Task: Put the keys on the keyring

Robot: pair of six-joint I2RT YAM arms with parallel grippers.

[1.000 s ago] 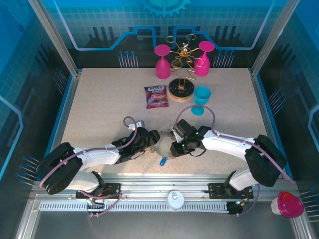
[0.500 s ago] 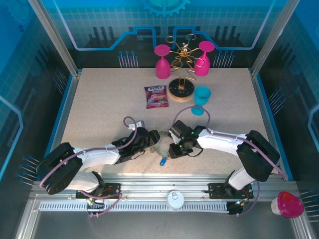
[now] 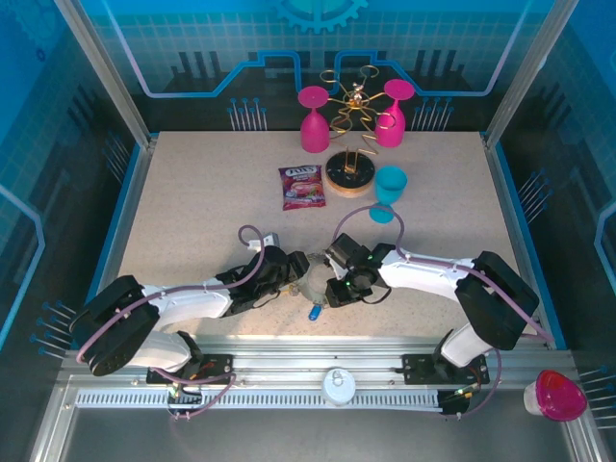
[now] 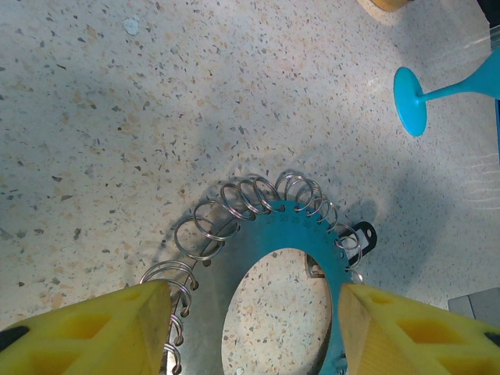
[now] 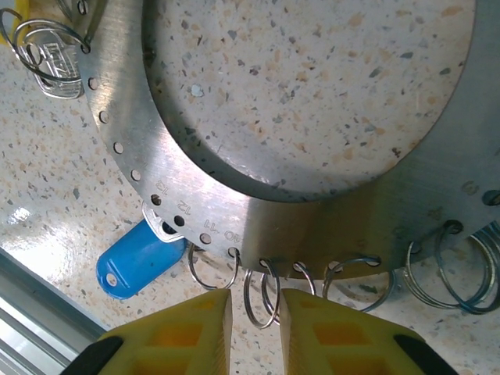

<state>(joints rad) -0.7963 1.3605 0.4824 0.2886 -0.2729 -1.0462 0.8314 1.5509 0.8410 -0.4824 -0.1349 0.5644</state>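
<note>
Starts at the left with the left gripper (image 3: pixel 295 271), low over the table (image 3: pixel 192 212) near its front edge, spread wide and holding nothing. Puts its yellow fingers (image 4: pixel 94 328) one to each side of the keyring (image 4: pixel 301 234). Finds the keyring lying flat near the middle of the front edge, with wire loops (image 4: pixel 234 205) crowding its rim. Shows a blue key (image 5: pixel 141 262) touching the rim on the side nearest that edge, and a silver key (image 5: pixel 55 66) on a loop farther round. Ends at the right gripper (image 5: pixel 255 308), drawn in to a narrow slit with one loop lying in it; cannot tell whether pinched.
</note>
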